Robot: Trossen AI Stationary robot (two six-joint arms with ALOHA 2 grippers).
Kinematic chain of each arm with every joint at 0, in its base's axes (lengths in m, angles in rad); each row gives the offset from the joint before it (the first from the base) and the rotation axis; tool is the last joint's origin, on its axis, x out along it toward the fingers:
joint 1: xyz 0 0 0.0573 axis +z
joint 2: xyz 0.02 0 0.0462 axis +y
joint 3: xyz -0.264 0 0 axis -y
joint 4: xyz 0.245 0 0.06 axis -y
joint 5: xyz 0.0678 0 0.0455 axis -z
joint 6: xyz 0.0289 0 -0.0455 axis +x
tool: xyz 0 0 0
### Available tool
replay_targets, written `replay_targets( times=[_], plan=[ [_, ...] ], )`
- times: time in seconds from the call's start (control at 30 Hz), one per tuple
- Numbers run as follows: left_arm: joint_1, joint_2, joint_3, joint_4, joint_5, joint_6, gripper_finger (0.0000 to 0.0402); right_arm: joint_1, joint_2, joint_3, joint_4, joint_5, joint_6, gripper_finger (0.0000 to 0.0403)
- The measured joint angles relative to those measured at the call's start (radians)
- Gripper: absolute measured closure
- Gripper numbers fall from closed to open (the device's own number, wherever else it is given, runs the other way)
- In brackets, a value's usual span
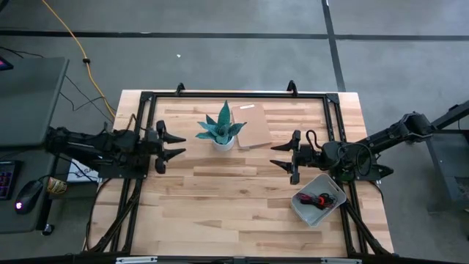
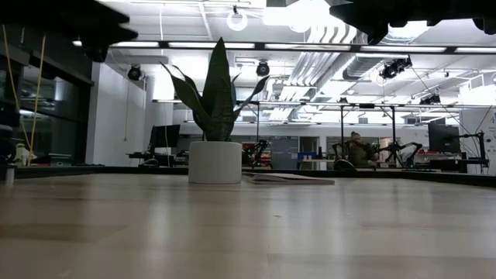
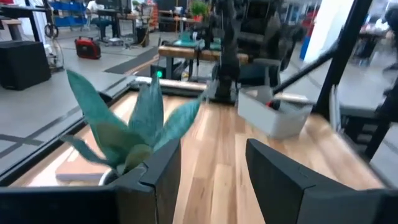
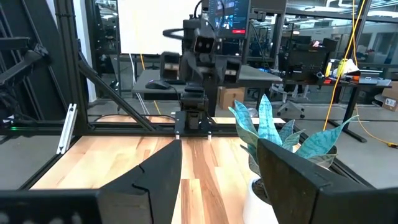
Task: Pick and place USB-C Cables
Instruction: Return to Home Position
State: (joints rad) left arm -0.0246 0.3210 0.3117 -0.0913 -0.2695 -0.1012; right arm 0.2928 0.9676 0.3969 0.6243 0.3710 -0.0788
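Observation:
The grey tray [image 1: 303, 210] sits near the table's right edge and also shows in the left wrist view [image 3: 280, 121]. Inside it lies a red-and-black cable bundle [image 1: 320, 199], a red bit of which shows in the left wrist view [image 3: 268, 104]. I cannot pick out the silver-grey or pink cables. My left gripper [image 1: 174, 146] [image 3: 211, 180] hovers open left of the potted plant [image 1: 222, 130]. My right gripper [image 1: 281, 156] [image 4: 219, 180] hovers open right of the plant, above and left of the tray. Both hold nothing.
The potted plant [image 2: 214, 116] stands mid-table toward the far edge, between the two grippers. A flat tan board [image 1: 253, 125] [image 2: 291, 179] lies just right of it. Bare wood [image 1: 220, 205] stretches along the near half. A yellow cord [image 1: 73, 40] runs on the floor beyond.

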Motion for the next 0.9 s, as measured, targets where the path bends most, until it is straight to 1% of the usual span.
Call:
replay_targets(
  times=[0.1, 0.17, 0.27, 0.37, 0.4, 0.43, 0.5, 0.63, 0.73, 0.8, 0.87, 0.9],
  plan=[
    [0.0, -0.009, -0.069, 0.068, 0.0, 0.033, 0.0243, 0.0, 0.0, 0.0, 0.0, 0.0, 0.0, 0.0203],
    [0.0, -0.027, -0.116, 0.131, 0.0, 0.055, 0.0256, 0.0, 0.0, 0.0, 0.0, 0.0, 0.0, 0.0203],
    [0.0, -0.077, -0.173, 0.205, 0.0, 0.082, 0.0302, 0.0, 0.0, 0.0, 0.0, 0.0, 0.0, 0.0203],
    [0.0, -0.14, -0.207, 0.211, -0.001, 0.095, 0.0372, 0.0, 0.0, 0.0, 0.0, 0.0, 0.0, 0.0203],
    [0.0, -0.165, -0.214, 0.205, -0.001, 0.097, 0.0386, 0.0, 0.0, 0.0, 0.0, 0.0, 0.0, 0.0203],
    [0.001, -0.189, -0.219, 0.197, -0.001, 0.097, 0.0391, 0.0, 0.0, 0.0, -0.001, 0.0, 0.0, 0.0203],
    [0.007, -0.234, -0.219, 0.161, -0.002, 0.094, 0.0389, 0.0, 0.0, 0.0, -0.006, 0.0, 0.006, 0.0203],
    [0.012, -0.32, -0.219, 0.032, 0.001, 0.062, 0.0399, 0.0, 0.0, 0.0, -0.033, 0.0, 0.041, 0.0203],
    [0.012, -0.317, -0.22, -0.036, 0.004, 0.029, 0.04, 0.0, 0.0, 0.0, -0.047, 0.0, 0.049, 0.0203],
    [0.012, -0.315, -0.225, -0.042, 0.005, 0.009, 0.0401, 0.0, 0.0, 0.0, -0.045, 0.0, 0.049, 0.0203],
    [0.012, -0.318, -0.255, -0.015, 0.011, 0.002, 0.0401, 0.0, 0.0, 0.0, -0.045, 0.0, 0.055, 0.0203],
    [0.012, -0.313, -0.259, 0.018, 0.031, 0.007, 0.0401, 0.0, 0.0, 0.0, -0.045, 0.0, 0.057, 0.0203]
  ],
)
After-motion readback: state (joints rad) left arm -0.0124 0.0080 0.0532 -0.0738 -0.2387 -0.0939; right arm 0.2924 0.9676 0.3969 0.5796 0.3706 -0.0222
